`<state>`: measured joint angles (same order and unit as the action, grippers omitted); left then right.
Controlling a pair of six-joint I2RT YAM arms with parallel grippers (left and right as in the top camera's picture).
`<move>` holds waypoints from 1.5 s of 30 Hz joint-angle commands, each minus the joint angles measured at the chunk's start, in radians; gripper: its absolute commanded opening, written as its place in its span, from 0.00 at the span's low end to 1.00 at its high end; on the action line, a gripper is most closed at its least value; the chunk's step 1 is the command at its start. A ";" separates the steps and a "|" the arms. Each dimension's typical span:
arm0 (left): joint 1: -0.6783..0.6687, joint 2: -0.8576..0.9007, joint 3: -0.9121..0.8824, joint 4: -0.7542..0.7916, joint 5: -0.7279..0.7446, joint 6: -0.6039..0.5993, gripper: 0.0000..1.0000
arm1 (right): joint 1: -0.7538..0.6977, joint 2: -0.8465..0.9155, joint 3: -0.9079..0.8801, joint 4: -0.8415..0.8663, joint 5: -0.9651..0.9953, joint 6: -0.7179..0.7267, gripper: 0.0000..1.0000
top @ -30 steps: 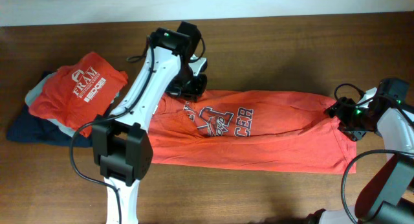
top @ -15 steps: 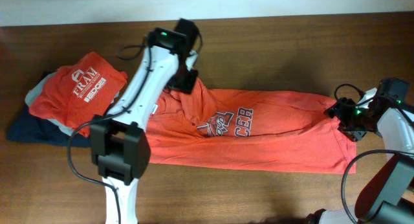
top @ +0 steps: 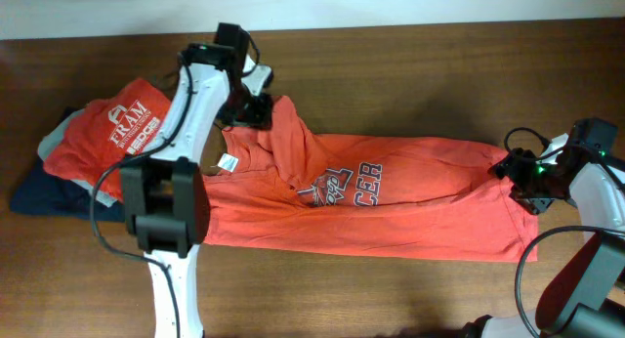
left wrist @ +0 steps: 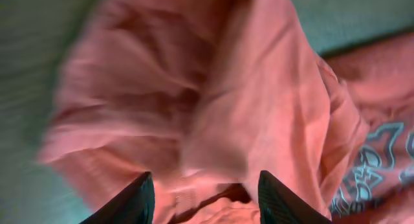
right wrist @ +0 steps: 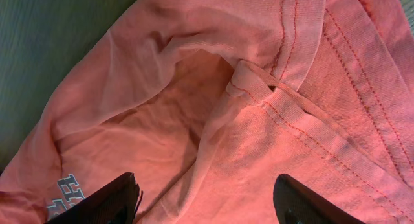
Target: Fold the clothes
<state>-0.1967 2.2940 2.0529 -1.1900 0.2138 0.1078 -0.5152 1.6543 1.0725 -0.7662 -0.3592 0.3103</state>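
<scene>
Across a dark wooden table (top: 410, 64), a large orange-red T-shirt (top: 420, 216) lies stretched in one long band, collar end toward the left arm and hem toward the right, the folding plainly only part done. Its long edges appear to be turned in, since only part of the navy-and-white chest print (top: 337, 180) shows. The band has not been folded across its length, and it looks rumpled near the collar, where a flap of cloth rises in a peak. Beside that end sits a pile of finished laundry: a smaller red FRAM shirt (top: 117, 133) on top of a grey garment (top: 54, 138) and a navy garment (top: 44, 196). At the peak, the left gripper (top: 256, 108) meets the raised flap. Its blurred wrist camera shows the fingers (left wrist: 139, 198) apart with fabric bunched ahead of them, and whether they pinch it cannot be told. The right gripper (top: 524, 177) rests at the hem end, spread wide over the stitched edge and gripping nothing. A small white neck tag (top: 228, 163) lies exposed near the collar.
</scene>
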 commanded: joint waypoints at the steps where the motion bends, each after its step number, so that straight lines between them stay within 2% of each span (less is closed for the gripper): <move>1: -0.005 0.033 -0.007 -0.006 0.083 0.115 0.52 | 0.005 0.000 0.010 -0.004 0.012 -0.008 0.72; 3: -0.005 0.048 -0.007 -0.007 0.083 0.135 0.52 | 0.005 0.000 0.010 -0.004 0.012 -0.008 0.72; 4: -0.005 0.056 -0.007 -0.007 0.083 0.135 0.48 | 0.005 0.000 0.010 -0.004 0.012 -0.008 0.72; 6: -0.005 0.060 -0.007 -0.006 0.081 0.135 0.27 | 0.005 0.000 0.010 -0.004 0.012 -0.008 0.72; 8: -0.001 0.057 -0.004 -0.008 0.079 0.134 0.11 | 0.005 0.000 0.010 -0.004 0.012 -0.008 0.72; 10: 0.006 0.047 0.011 -0.020 0.079 0.133 0.00 | 0.005 0.000 0.010 -0.004 0.012 -0.007 0.72; 22: 0.049 -0.047 0.209 -0.336 0.078 0.098 0.01 | 0.005 0.000 0.010 -0.003 0.012 -0.007 0.72; 28: 0.049 -0.047 0.202 -0.435 0.012 0.095 0.01 | 0.005 0.000 0.010 -0.004 0.012 -0.007 0.72; 33: 0.049 -0.047 0.202 -0.476 -0.032 0.095 0.06 | 0.005 0.000 0.010 -0.003 0.012 -0.007 0.72; 39: 0.049 -0.047 0.202 -0.488 -0.031 0.095 0.06 | 0.005 0.000 0.010 0.002 0.012 -0.008 0.73; 45: 0.049 -0.047 0.202 -0.488 -0.032 0.095 0.06 | 0.006 0.010 0.010 0.090 -0.007 -0.007 0.73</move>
<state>-0.1509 2.2681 2.2478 -1.6733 0.1970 0.2127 -0.5152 1.6547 1.0725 -0.7074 -0.3599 0.3103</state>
